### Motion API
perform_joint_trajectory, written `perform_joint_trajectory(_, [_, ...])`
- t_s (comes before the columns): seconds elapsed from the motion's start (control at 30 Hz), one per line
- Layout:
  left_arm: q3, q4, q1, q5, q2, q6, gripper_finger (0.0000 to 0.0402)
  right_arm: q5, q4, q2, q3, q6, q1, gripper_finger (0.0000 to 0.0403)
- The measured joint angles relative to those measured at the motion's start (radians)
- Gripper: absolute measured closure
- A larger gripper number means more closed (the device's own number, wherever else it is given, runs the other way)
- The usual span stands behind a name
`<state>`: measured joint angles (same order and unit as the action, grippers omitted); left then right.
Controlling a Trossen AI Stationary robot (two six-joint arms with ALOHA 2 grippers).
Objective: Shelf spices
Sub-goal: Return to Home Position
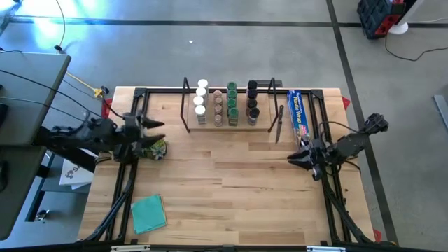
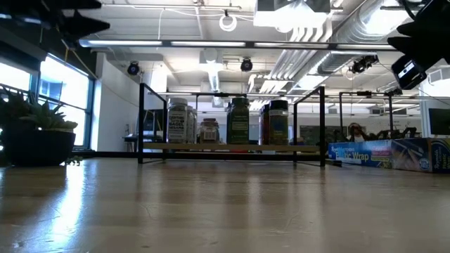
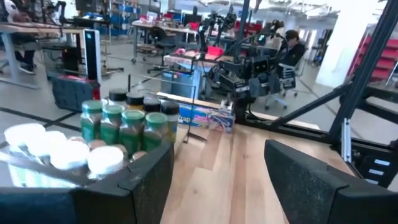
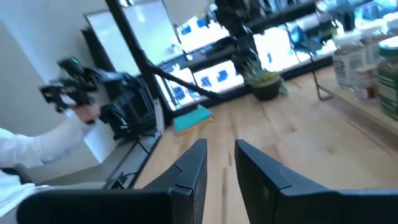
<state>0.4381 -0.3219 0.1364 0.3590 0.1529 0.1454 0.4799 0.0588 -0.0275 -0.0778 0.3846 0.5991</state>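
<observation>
The long blue cardboard box (image 2: 380, 154) bears the white word "Wrap" on its side; the printed labels on the clear spice jars (image 2: 238, 121) cannot be read.

Grey concrete flr (image 1: 210, 42), exposed ceiling ducts (image 2: 302, 63), bright window (image 2: 67, 98), desks (image 3: 43, 28) in bkgd.

The broad middle of the table (image 1: 245, 196) and its front edge lie bare, open to a reach from either side. Along the rear edge the shelf (image 1: 264, 115) blocks the centre. Four rows of jars (image 1: 232, 105) fill its left and middle, leaving a free strip of board at its right end. Just beside that end a blue box (image 1: 299, 114) lies toward the rear right corner, with only a narrow gap between. A teal cloth (image 1: 148, 213) lies flat near the front left corner. The left gripper (image 1: 159, 134) hangs at the left edge beside a small plant (image 1: 158, 148). The right gripper (image 1: 292, 159) hovers near the right edge.
</observation>
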Motion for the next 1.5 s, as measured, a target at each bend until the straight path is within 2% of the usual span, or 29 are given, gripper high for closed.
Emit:
perform_joint_trajectory(0.1, [-0.125, 0.094, 0.000, -0.012, -0.058, 0.010, 0.0157, -0.026, -0.118, 0.017, 0.060, -0.053, -0.006, 0.0326])
perform_joint_trajectory(0.2, [-0.211, 0.141, 0.000, -0.045, -0.118, 0.029, 0.0157, -0.052, -0.164, 0.023, 0.068, -0.105, -0.045, 0.0325])
perform_joint_trajectory(0.4, [-0.248, 0.121, -0.017, -0.108, -0.148, 0.033, 0.0162, -0.250, -0.275, 0.024, 0.068, -0.251, -0.248, 0.0325])
perform_joint_trajectory(0.7, [-0.255, 0.067, -0.150, -0.238, -0.149, -0.035, 0.0167, -0.628, -0.203, 0.023, 0.068, -0.102, -0.601, 0.0325])
perform_joint_trajectory(0.8, [-0.280, 0.102, -0.206, -0.319, -0.149, -0.025, 0.0168, -0.703, -0.177, 0.022, 0.068, -0.052, -0.681, 0.0326])
perform_joint_trajectory(0.9, [-0.345, 0.224, -0.240, -0.361, -0.150, 0.005, 0.0168, -0.746, -0.175, 0.022, 0.068, -0.026, -0.725, 0.0325])
perform_joint_trajectory(1.0, [-0.427, 0.373, -0.245, -0.381, -0.147, 0.039, 0.0168, -0.751, -0.178, 0.022, 0.068, -0.026, -0.730, 0.0325])
perform_joint_trajectory(1.13, [-0.426, 0.401, -0.222, -0.358, -0.147, 0.038, 0.0168, -0.752, -0.183, 0.022, 0.068, -0.045, -0.730, 0.0325])
perform_joint_trajectory(1.33, [-0.426, 0.404, -0.170, -0.187, -0.147, -0.040, 0.0168, -0.670, -0.190, 0.022, 0.068, -0.132, -0.729, 0.0325])
perform_joint_trajectory(1.5, [-0.426, 0.378, -0.162, -0.144, -0.147, -0.044, 0.0168, -0.570, -0.163, 0.022, 0.068, -0.150, -0.729, 0.0325])
